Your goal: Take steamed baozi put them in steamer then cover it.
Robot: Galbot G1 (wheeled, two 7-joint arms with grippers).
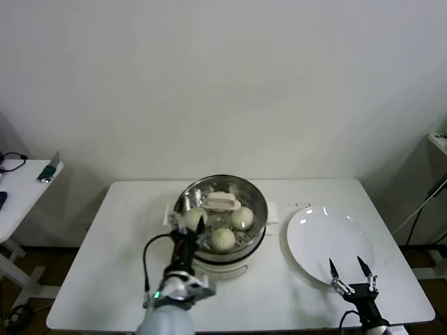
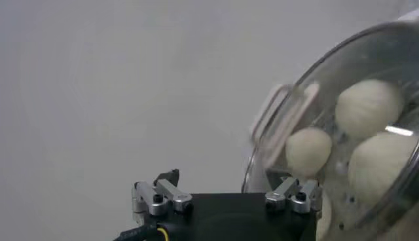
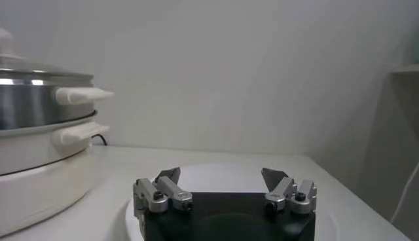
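My left gripper (image 1: 187, 236) hangs wide open, empty, beside the cover (image 1: 222, 202) resting on the steamer (image 1: 255, 201); a careless retreat could knock it askew.

No readable text, label, brand, number or sign on anything in these views.

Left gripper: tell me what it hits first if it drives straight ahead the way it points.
Probably the bare wall. The open left gripper points past the steamer's cover, baozi visible beneath the glass; depth is unclear.
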